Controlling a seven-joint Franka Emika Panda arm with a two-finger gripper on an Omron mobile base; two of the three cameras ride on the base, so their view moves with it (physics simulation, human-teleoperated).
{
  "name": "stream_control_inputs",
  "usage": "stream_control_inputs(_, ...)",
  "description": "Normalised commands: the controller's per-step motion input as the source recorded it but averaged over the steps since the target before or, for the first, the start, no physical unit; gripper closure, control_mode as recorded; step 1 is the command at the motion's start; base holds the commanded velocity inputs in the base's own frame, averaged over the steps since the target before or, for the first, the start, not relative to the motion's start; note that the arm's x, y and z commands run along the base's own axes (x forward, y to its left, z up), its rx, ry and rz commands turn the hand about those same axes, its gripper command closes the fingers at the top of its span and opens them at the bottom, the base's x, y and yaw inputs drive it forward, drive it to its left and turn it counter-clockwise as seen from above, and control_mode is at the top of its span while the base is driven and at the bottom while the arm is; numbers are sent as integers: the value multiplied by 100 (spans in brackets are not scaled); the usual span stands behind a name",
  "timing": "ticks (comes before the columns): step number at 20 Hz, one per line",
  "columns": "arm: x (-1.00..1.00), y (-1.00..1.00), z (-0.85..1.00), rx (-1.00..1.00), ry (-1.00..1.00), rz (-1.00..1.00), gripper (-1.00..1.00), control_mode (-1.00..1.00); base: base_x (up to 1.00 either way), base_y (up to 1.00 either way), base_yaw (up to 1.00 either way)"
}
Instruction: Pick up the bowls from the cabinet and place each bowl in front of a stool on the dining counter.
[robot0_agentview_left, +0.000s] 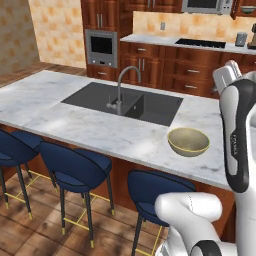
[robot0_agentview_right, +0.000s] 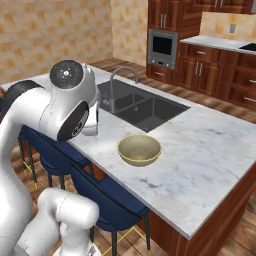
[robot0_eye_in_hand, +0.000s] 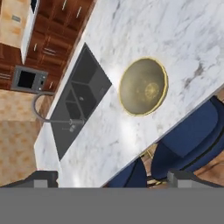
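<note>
The olive bowl (robot0_agentview_left: 188, 141) sits at centre right on the counter (robot0_agentview_left: 60, 110), near its edge above a stool (robot0_agentview_left: 157, 189). The tool (robot0_eye_in_hand: 112, 179) hovers above, jaws wide apart, empty. Risk: swinging away low, the arm could knock the bowl off the edge.

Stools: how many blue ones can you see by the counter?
3 in the left base view, lined up along the near edge of the counter: one at the far left, one in the middle, one below the bowl. More may be hidden.
</note>
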Motion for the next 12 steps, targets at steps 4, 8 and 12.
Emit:
stream_control_inputs(4,-4,0,0,8,0,1,-100,-100,0,0,0)
stream_control_inputs(8,0,-5,-3,8,0,2,-100,100,0,-11,0)
stream_control_inputs(12,0,0,0,0,0,0,-100,100,-33,-43,0)
